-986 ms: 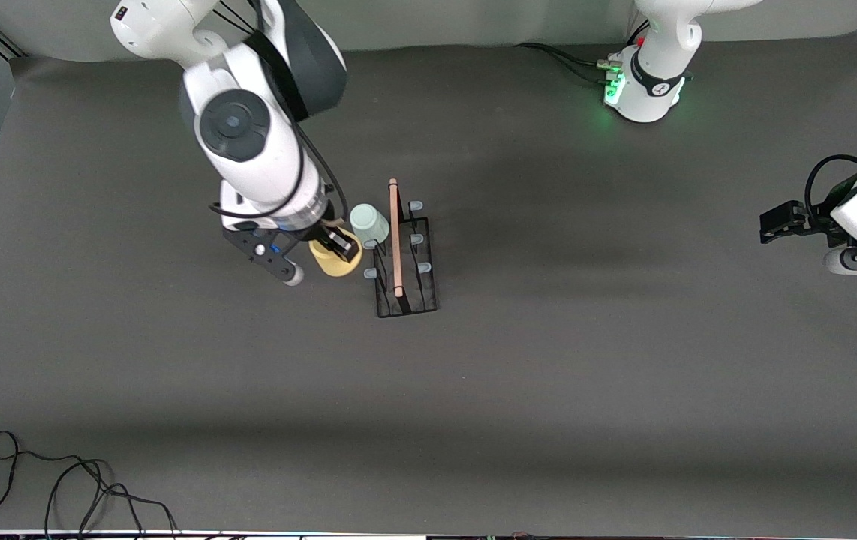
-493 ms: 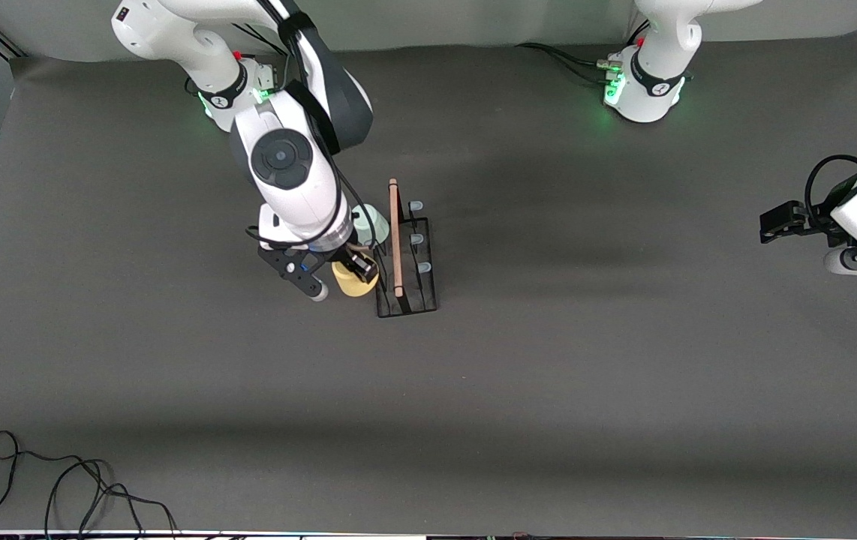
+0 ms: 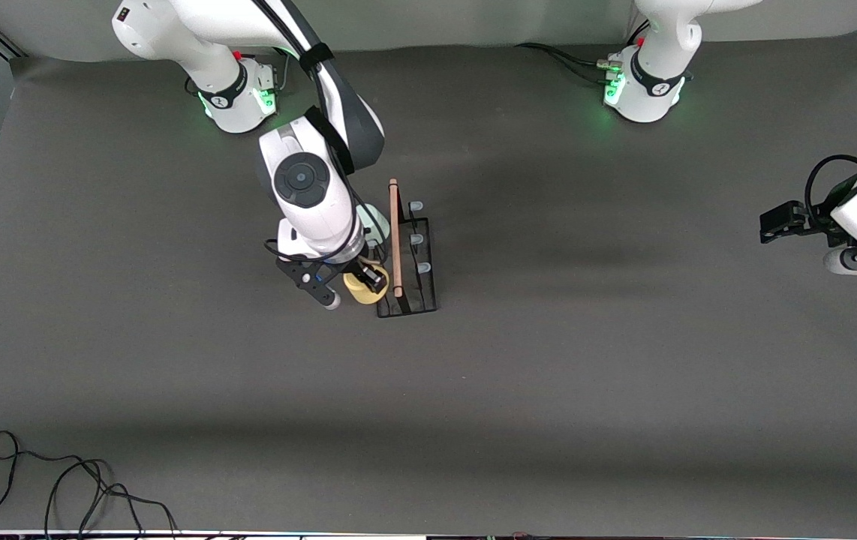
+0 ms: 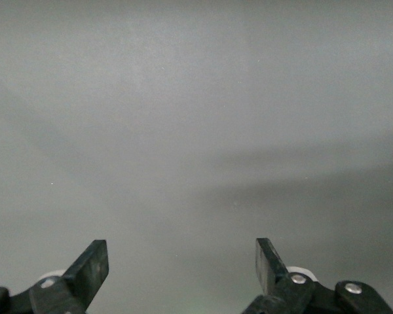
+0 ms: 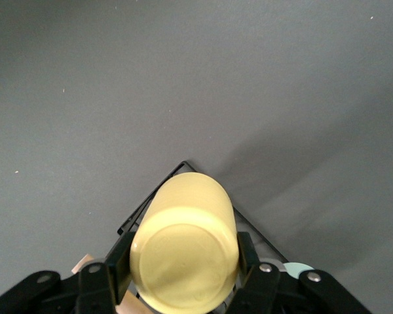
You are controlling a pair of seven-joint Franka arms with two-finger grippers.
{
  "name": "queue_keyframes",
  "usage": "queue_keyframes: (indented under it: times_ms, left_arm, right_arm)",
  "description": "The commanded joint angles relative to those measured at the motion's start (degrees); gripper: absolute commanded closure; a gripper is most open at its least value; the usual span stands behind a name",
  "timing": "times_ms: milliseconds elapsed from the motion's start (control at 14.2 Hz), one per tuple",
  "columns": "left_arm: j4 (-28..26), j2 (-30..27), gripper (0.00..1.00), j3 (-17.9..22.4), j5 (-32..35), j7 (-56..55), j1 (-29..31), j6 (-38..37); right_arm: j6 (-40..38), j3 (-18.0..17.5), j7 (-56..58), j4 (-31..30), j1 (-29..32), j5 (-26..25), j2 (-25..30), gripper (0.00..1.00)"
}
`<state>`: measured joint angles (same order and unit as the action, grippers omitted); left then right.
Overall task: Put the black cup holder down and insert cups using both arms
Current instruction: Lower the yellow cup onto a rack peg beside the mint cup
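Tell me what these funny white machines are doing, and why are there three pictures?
They are two robot arms at a grey table. One picture looks down from high up; the other two come from small cameras on each arm's wrist. The right gripper is shut on a yellow cup, holding it over the black cup holder, a wire rack with a wooden handle and blue-tipped pegs. A pale green cup peeks out by the rack, mostly hidden under the arm. The left gripper waits open at its end of the table, holding nothing.
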<state>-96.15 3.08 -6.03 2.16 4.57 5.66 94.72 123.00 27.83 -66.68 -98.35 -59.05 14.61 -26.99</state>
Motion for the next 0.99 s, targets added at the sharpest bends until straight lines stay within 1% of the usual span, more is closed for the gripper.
queue_keyframes:
  times_ms: [0, 141, 211, 282, 423, 493, 563, 704, 775, 845, 915]
  left_arm:
    - [0.26, -0.27, 0.00, -0.03, 0.22, 0.70, 0.14, -0.24]
    - [0.26, -0.27, 0.00, -0.03, 0.22, 0.70, 0.14, -0.24]
    - [0.26, -0.27, 0.00, -0.03, 0.30, 0.70, 0.14, -0.24]
    - [0.26, -0.27, 0.00, -0.03, 0.31, 0.79, 0.14, -0.24]
    - [0.26, -0.27, 0.00, -0.03, 0.22, 0.70, 0.14, -0.24]
    - [0.26, -0.27, 0.00, -0.03, 0.30, 0.79, 0.14, -0.24]
    - [0.26, -0.27, 0.00, -0.03, 0.22, 0.79, 0.14, -0.24]
    - [0.26, -0.27, 0.00, -0.03, 0.30, 0.79, 0.14, -0.24]
    - [0.26, -0.27, 0.00, -0.03, 0.22, 0.70, 0.14, -0.24]
    - [0.26, -0.27, 0.00, -0.03, 0.22, 0.79, 0.14, -0.24]
    - [0.26, -0.27, 0.00, -0.03, 0.22, 0.79, 0.14, -0.24]
  right_arm:
    - [2.24, 0.56, -1.17, -0.44, -1.07, 0.94, -1.31, 0.95]
    - [3.12, 0.56, -1.17, -0.35, -1.16, 1.03, -2.89, 0.94]
    - [3.74, 0.56, -1.26, -0.44, -1.42, 1.12, -3.42, 0.70]
    - [3.65, 0.56, -1.26, -0.17, -1.16, 2.34, -3.25, 0.01]
    - [2.00, 0.99, -0.47, 0.88, -0.55, 3.23, -1.50, 0.00]
    - [-1.58, 1.26, -0.12, 2.19, -0.46, 3.23, -0.01, 0.00]
    - [-6.67, 1.43, -0.21, 5.07, -0.37, 3.14, 1.14, 0.00]
    - [-18.79, 3.53, 0.06, 12.18, -0.02, 2.79, 2.81, 0.00]
    - [-23.11, 4.16, 0.23, 14.57, -0.02, 2.70, 3.77, 0.00]
    - [-26.28, 4.68, 0.75, 15.72, 0.07, 2.44, 5.61, 0.00]
    - [-27.80, 5.30, 3.63, 15.56, -0.01, 2.35, 7.89, 0.00]
